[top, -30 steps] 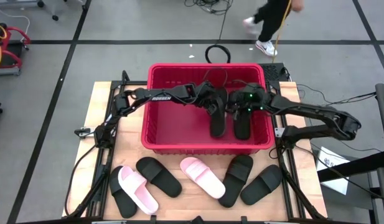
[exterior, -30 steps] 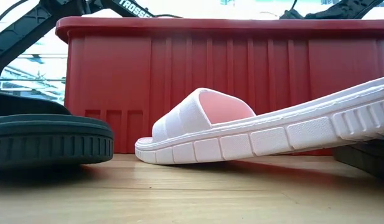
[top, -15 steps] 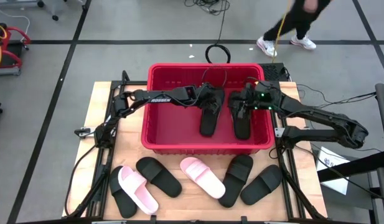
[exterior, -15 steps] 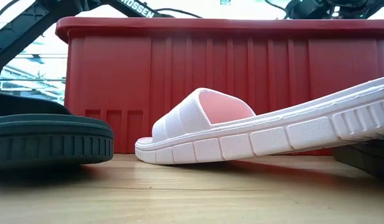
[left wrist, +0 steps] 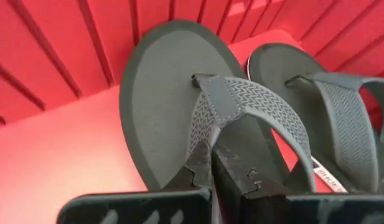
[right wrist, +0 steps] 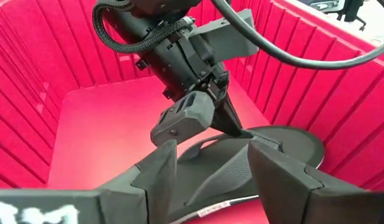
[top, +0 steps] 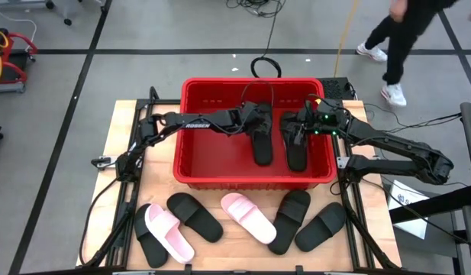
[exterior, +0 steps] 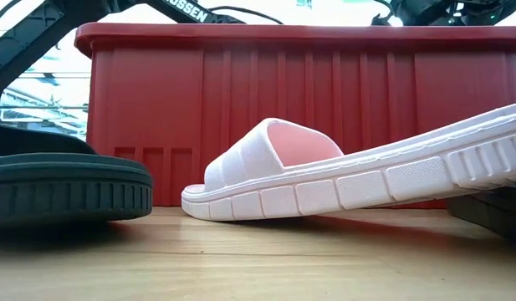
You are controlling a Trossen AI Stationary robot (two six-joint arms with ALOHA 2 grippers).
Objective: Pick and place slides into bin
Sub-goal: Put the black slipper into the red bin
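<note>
The red bin (top: 191, 164) stands at the table's far middle, and both arms reach into it. My left gripper (top: 259, 128) is shut on a black sandal (top: 262, 147) inside the bin. A second black sandal (top: 297, 155) lies on the bin's floor to its right. My right gripper (top: 296, 136) is open above it, its fingers well above the strap (right wrist: 210, 177). Two pale pink sandals (top: 171, 234) (top: 249, 218) and several black ones (top: 195, 216) lie on the table in front of the bin. My left gripper pinches the black sandal's ribbed strap (left wrist: 207, 140) between its two shut fingers, behind the toe post where the strap's arms meet. The fingers come slanting down from above (right wrist: 232, 124). The sandal lies about level along the bin; whether it is clear of the floor I cannot tell.
The bin's ribbed walls (right wrist: 30, 81) stand close around both grippers. In the low view a pink sandal (exterior: 274, 167) and a black sole (exterior: 65, 192) lie before the bin's near wall (exterior: 283, 100). A person (top: 403, 38) walks on the floor beyond the table's far right.
My left gripper has swung its sandal's near end a little toward the bin's left wall and part of the way back, staying shut on it inside the bin. The person beyond the table has walked toward the right.
</note>
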